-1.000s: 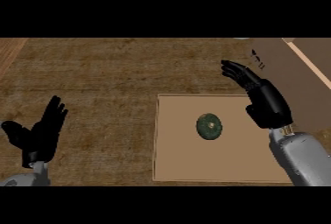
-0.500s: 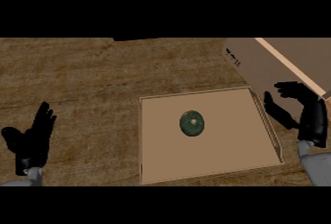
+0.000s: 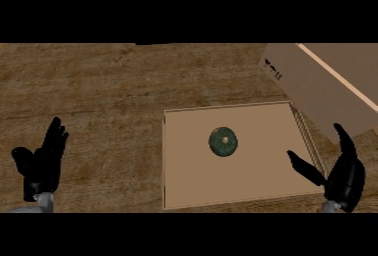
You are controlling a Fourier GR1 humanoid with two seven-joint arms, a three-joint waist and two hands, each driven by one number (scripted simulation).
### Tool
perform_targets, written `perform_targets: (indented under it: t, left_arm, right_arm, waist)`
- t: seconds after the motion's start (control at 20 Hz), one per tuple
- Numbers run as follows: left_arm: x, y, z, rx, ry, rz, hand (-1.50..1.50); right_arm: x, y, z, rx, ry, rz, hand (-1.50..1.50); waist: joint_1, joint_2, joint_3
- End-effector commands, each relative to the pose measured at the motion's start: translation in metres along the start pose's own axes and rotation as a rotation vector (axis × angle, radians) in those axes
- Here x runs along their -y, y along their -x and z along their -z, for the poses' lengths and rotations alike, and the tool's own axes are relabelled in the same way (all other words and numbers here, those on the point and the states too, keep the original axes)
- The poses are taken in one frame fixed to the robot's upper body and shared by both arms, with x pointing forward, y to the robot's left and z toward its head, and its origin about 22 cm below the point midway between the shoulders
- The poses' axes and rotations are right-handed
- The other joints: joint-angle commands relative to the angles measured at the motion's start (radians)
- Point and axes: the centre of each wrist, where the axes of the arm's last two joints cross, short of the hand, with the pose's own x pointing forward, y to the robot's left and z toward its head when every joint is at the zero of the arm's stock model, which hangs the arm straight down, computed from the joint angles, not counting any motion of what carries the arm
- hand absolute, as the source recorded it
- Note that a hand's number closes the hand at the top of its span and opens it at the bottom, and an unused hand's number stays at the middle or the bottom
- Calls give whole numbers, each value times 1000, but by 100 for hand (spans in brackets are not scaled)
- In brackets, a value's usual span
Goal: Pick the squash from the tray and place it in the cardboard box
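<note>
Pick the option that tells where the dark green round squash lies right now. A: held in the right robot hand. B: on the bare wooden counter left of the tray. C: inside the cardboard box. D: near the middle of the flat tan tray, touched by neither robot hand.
D: the dark green round squash lies near the middle of the flat tan tray, with the open right robot hand at the tray's right edge, apart from it.

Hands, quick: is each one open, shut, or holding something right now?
Left hand: open, fingers straight, holding nothing, at the view's lower left.
Right hand: open, thumb spread, holding nothing, at the tray's right edge; the squash lies untouched.
</note>
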Motion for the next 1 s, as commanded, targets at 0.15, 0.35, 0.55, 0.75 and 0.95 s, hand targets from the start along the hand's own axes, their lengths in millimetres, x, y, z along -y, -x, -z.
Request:
perform_targets:
  t: [0.15,0.35,0.55,0.75,0.95]
  left_arm:
    - [13,-5,1,18,20,3,0]
    - [20,-11,4,32,45,10,0]
    - [38,-13,5,32,61,-7,0]
    - [34,-15,6,35,87,9,0]
    - [34,-14,11,29,75,17,0]
  right_arm:
    - [-4,-9,-42,-167,-72,-74,-150]
    - [-5,-35,-43,-211,-136,-143,-150]
    - [-7,-71,-49,-277,-170,-213,-150]
    - [-15,-114,-64,-367,-219,-283,-150]
    - [-20,-144,-79,-464,-255,-374,-150]
  waist:
    - [34,8,0]
    - [56,13,-1]
    - [65,14,2]
    - [88,12,5]
    - [86,16,8]
